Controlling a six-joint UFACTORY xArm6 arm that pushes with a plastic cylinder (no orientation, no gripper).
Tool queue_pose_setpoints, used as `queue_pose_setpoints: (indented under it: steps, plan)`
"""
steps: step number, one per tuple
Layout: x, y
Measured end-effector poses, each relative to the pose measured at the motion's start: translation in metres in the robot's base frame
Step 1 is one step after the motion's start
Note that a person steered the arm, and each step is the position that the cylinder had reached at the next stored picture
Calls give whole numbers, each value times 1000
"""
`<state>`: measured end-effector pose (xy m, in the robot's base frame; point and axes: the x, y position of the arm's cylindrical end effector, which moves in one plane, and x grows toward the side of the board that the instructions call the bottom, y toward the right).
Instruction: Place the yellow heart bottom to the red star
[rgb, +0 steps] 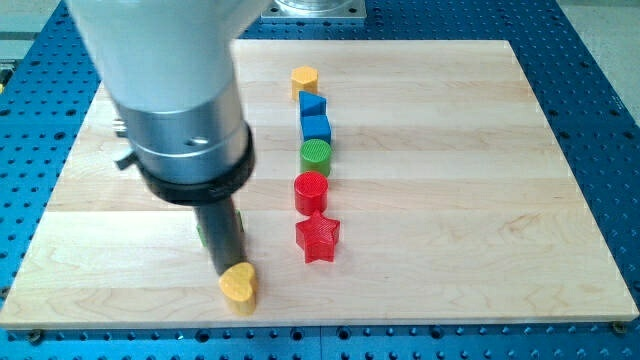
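A: Any writing or brand marks?

B: None I can read. Plain wooden board (450, 200) on a blue perforated table (600, 60).

A: Where's the yellow heart?

B: The yellow heart (239, 284) sits near the board's bottom edge, to the view's left of and a little below the red star (318, 237), apart from it.

A: And my tip?

B: My tip (228, 270) meets the heart's upper left side. It's a bare rod and holds nothing.

A: The rest?

B: A column rises from the star: red cylinder (311, 190), green cylinder (316, 155), blue cube (316, 128), another blue block (312, 104), then a yellow block (305, 78) at the top. Something green (201, 232) peeks from behind the rod.

A: Room?

B: The board's right half is open; bare wood lies directly below the star.
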<state>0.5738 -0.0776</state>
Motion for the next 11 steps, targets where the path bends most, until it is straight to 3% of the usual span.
queue_pose_setpoints:
  steps: [1, 2, 3, 7, 11]
  plan:
    - [-2, 4]
    - [6, -39]
    - [43, -46]
    - [45, 24]
    - [20, 22]
